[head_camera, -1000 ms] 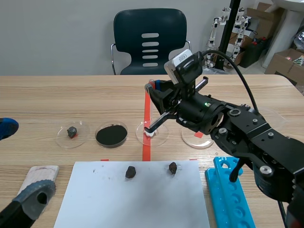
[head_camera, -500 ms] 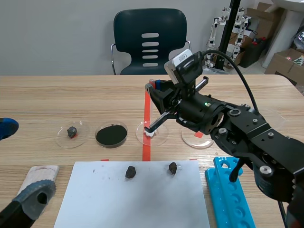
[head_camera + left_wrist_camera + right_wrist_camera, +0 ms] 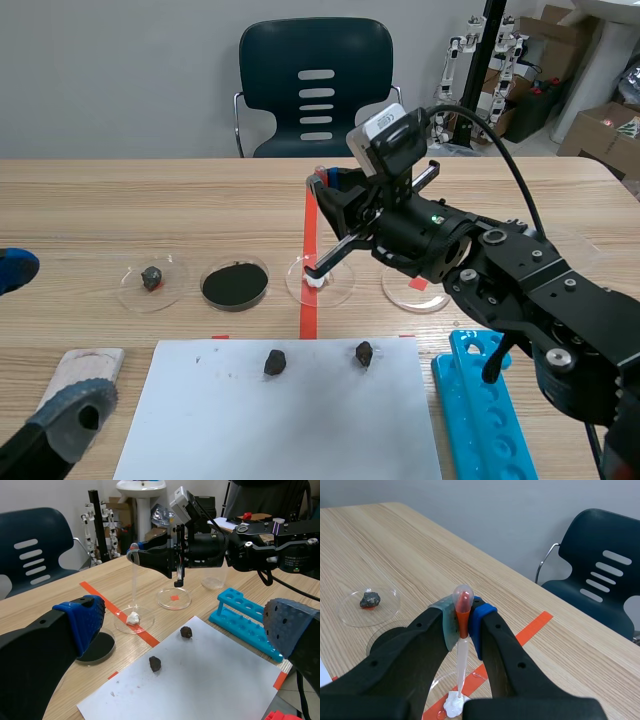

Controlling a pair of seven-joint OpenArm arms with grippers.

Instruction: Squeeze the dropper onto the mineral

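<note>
Currently the right pincer is clamped on the bulb of the dropper. The stem hangs down over the white mineral in its clear dish on the bench. Whether the tip touches the lump cannot be told. The left pincer has its fingers apart, holds nothing, and is well apart from the dish. Judgement: tighten on the bulb slowly, holding the stem plumb and centred so drops land on the lump and not the dish floor. Avoid nudging the lump.
</note>
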